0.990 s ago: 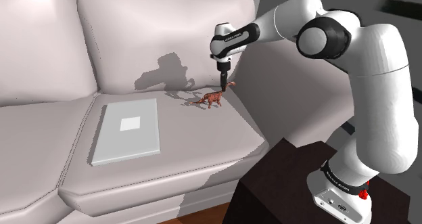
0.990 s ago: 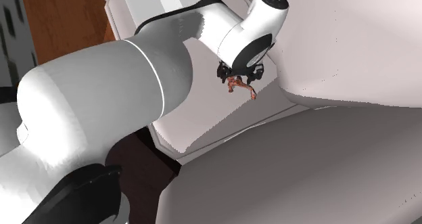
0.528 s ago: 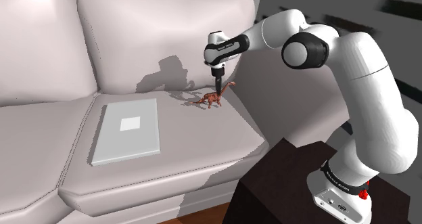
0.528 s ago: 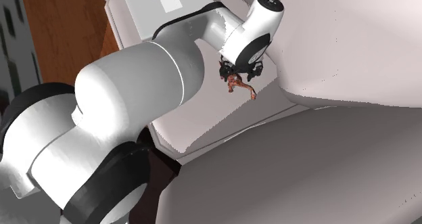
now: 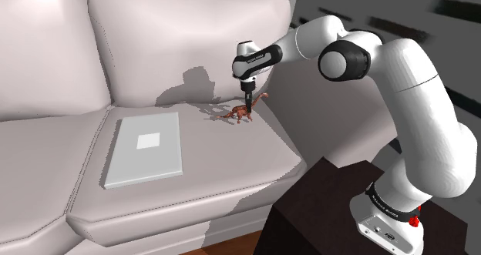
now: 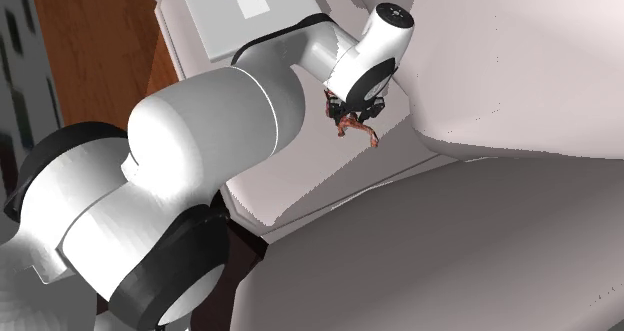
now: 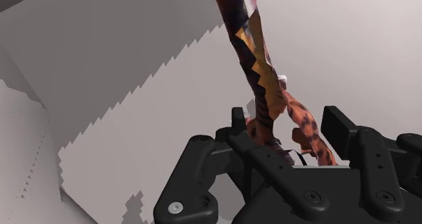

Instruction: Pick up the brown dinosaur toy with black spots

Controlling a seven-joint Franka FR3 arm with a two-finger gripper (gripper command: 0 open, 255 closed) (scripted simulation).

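Smooth, faintly glossy sofa point(image 5: 231, 165); glossy white arm point(image 5: 424, 84); matt black tool point(image 7: 287, 119)

Home living room, pale cushioned sofa point(image 5: 177, 45), wooden floor point(image 6: 95, 34)

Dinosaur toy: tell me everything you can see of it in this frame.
The dinosaur toy is small, reddish-brown to orange with dark spots, with one long thin end stretched out and slim legs. It stands on the pale sofa seat cushion near the backrest, apart from the flat grey slab. The black gripper sits low over its body; whether it grips the toy cannot be told.
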